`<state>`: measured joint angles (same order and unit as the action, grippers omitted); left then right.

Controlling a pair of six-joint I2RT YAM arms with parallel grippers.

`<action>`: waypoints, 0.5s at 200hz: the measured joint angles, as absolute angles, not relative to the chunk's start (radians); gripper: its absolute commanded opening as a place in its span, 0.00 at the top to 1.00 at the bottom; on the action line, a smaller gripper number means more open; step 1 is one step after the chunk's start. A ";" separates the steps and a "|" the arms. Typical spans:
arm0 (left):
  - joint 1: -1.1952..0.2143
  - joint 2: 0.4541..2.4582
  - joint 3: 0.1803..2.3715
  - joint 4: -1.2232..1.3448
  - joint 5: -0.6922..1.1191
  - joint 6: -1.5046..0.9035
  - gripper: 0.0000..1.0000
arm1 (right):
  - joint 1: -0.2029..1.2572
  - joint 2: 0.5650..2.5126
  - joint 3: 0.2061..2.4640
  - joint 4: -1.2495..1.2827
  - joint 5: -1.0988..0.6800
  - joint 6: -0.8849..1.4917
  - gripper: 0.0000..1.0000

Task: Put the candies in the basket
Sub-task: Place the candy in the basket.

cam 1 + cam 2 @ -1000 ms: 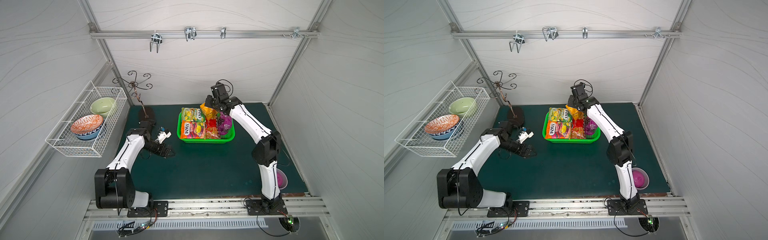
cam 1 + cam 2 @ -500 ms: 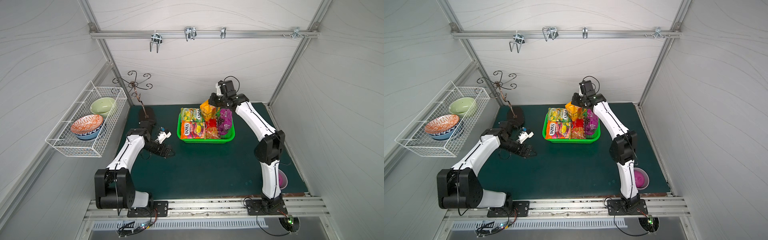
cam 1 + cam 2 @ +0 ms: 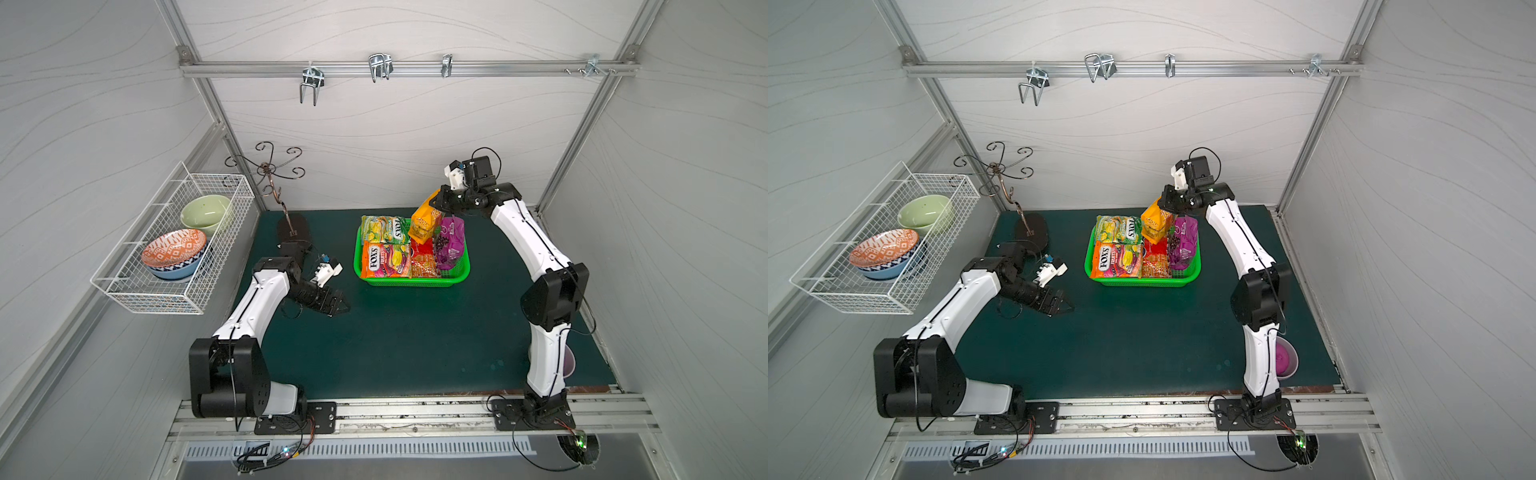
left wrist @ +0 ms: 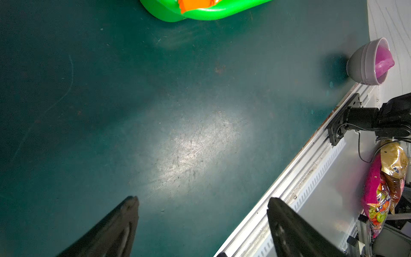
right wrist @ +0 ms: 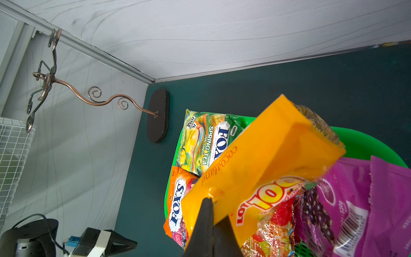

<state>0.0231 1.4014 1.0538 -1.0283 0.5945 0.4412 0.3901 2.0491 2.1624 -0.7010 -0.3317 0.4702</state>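
Orange bag [image 3: 424,222] pinched at its edge by closed right gripper [image 3: 437,203], over basket [image 3: 415,283]; left gripper [image 3: 341,305] open, empty.

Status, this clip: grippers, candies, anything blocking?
Right gripper shut on orange bag, over basket. Left gripper open, empty, low over mat. Four other bags in basket. Nothing blocking.

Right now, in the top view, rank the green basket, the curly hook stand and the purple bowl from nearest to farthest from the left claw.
1. Green basket: just across from the left claw, toward the back middle.
2. Hook stand: its dark base sits at the back left.
3. Purple bowl: far across, at the front right.
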 measured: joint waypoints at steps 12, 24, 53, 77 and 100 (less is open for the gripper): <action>0.023 1.401 1.054 -1.028 0.595 0.441 0.06 | 0.400 2.049 2.168 -0.698 -0.311 0.488 1.00; 0.023 1.401 1.054 -1.028 0.594 0.441 0.06 | 0.409 2.049 2.177 -0.698 -0.264 0.508 1.00; 0.023 1.399 1.050 -1.023 0.594 0.441 0.06 | 0.452 2.049 2.191 -0.660 -0.112 0.564 1.00; 0.023 1.396 1.048 -1.021 0.594 0.440 0.06 | 0.506 2.049 2.191 -0.633 0.056 0.609 1.00; 0.023 1.396 1.048 -1.021 0.595 0.438 0.06 | 0.572 2.049 2.178 -0.591 0.207 0.660 1.00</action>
